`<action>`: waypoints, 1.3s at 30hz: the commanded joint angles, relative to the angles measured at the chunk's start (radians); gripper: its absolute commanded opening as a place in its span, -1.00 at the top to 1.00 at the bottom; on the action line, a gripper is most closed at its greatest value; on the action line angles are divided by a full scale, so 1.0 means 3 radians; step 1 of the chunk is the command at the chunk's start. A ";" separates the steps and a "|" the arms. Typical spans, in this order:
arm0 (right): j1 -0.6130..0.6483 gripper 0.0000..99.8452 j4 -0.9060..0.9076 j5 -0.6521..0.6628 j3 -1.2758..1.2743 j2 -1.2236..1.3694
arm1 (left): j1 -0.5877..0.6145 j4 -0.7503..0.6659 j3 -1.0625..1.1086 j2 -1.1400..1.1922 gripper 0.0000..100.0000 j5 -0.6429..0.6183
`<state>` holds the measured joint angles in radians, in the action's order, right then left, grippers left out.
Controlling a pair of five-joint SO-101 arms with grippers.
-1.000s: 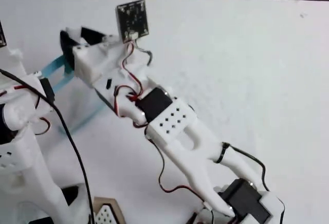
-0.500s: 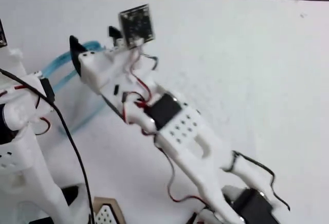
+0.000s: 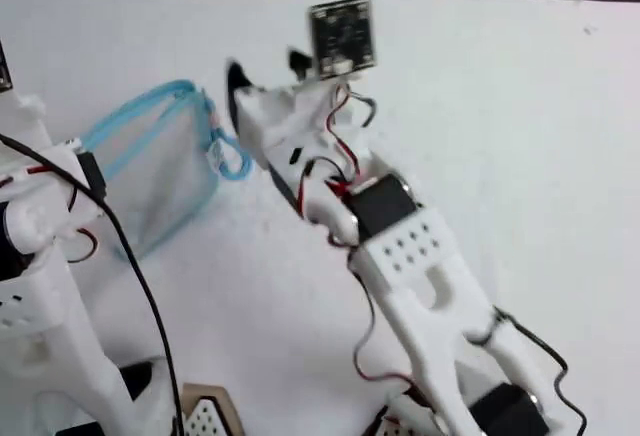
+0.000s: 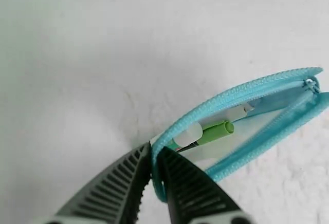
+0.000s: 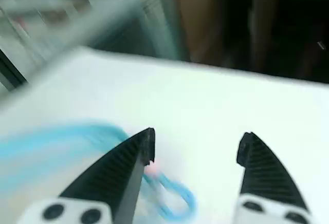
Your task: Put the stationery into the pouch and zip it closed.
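My left pincer [image 4: 153,152] is pinching the pouch [image 4: 247,93] by its zipper edge at one end, with the jaws closed down on the fabric. The pouch is lying on the table [image 4: 77,54] with its mouth gaping, and a green pen [image 4: 215,131] and a white pen [image 4: 187,132] are showing inside. My right pincer [image 5: 198,149] is hovering with its jaws wide, near the pouch's blue loop [image 5: 177,203].

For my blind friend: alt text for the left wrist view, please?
The left gripper, dark fingers shut, pinches the blue pouch by its zipper edge; it lies open on the white table, a green pen inside.
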<state>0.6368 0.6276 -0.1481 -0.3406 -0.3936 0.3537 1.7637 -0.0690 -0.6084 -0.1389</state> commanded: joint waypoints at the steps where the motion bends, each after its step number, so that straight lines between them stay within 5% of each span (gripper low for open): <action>1: -0.0074 0.50 0.0033 0.0731 -0.0389 0.0207 | 0.0018 -0.0015 -0.0051 -0.0003 0.96 -0.0010; 26: 0.0320 0.50 -0.1874 0.0895 -0.0936 0.1353 | 0.0018 -0.0015 -0.0051 -0.0003 0.96 -0.0010; 39: -0.0018 0.50 -0.2007 0.0895 0.0066 0.2340 | 0.0018 -0.0020 -0.0051 -0.0003 0.96 -0.0010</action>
<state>0.6398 0.0399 0.1112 -0.4020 0.2938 0.3537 1.7637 -0.0690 -0.6084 -0.1389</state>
